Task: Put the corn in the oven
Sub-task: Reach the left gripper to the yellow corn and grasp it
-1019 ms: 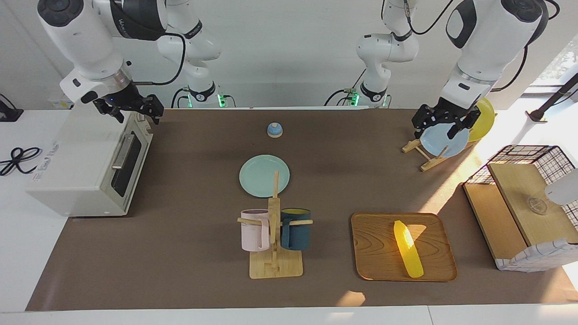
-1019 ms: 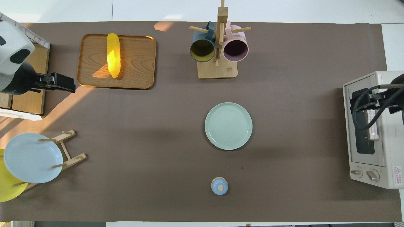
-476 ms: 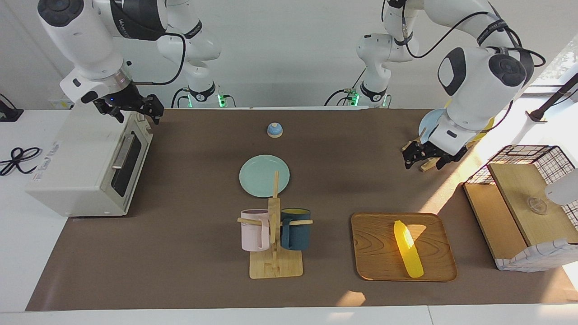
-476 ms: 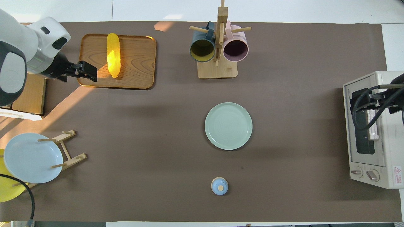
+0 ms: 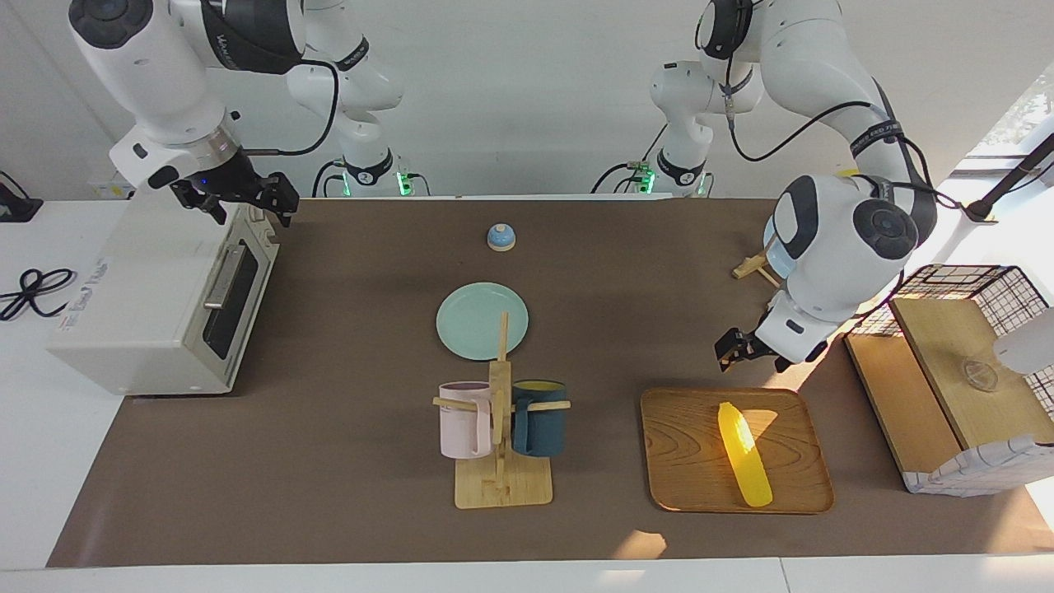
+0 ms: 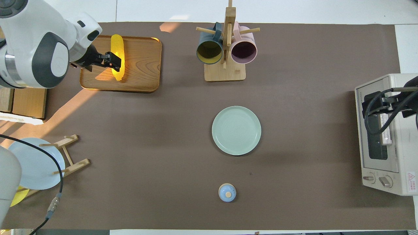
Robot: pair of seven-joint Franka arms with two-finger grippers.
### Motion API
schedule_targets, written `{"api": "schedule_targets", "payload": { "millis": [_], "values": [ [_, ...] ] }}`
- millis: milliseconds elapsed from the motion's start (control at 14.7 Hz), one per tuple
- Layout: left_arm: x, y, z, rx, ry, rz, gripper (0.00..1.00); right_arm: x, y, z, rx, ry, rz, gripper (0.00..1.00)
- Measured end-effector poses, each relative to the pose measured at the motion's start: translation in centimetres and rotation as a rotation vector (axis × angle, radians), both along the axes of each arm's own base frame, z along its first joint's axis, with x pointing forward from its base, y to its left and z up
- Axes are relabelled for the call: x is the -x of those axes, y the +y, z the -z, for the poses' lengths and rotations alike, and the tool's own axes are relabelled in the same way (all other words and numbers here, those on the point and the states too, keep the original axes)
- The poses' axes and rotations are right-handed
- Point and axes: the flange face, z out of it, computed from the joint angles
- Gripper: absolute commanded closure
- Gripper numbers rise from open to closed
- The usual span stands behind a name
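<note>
Nearby, the mug rack [image 5: 501, 428] (two mugs) stands between corn [image 5: 744, 454] and oven [image 5: 161, 297]; both jaws spread.

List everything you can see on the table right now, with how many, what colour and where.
corn: one, yellow, lying on the tray
tray: one, brown wood, toward the left arm's end
oven: one, off-white, door shut, at the right arm's end
mug rack: one, pale wood, farther from the robots than the green plate
mugs: two, pink and dark blue, hung on the rack
green plate: one, mid-table
bell: one, blue, nearest the robots
wire basket: one, black, holding wooden boards
left end effector: open, raised above the tray's near edge
right end effector: open, waiting over the oven
</note>
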Motion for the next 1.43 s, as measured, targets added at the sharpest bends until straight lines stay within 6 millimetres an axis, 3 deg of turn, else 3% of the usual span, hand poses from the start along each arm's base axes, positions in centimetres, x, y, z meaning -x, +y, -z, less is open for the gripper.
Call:
{"api": "schedule_targets", "payload": {
  "millis": [272,476,1019,1359,1427],
  "values": [
    [-3.3,-0.4,4.9,0.006,-0.054,-0.007,0.0,0.0,0.0,0.0,0.0,0.0,0.0,0.0],
    [-4.4,-0.1,7.4,0.007,-0.082,0.006,0.0,0.0,0.0,0.0,0.0,0.0,0.0,0.0],
    [-6.1,0.5,11.1,-0.002,-0.118,0.03,0.0,0.0,0.0,0.0,0.0,0.0,-0.001,0.0],
    [-6.9,0.6,11.6,-0.006,-0.131,0.063,0.0,0.0,0.1,0.0,0.0,0.0,-0.002,0.0],
    [-6.9,0.7,11.6,-0.007,-0.132,0.08,0.06,0.0,0.1,0.0,0.0,0.0,-0.002,0.0]
  ]
}}
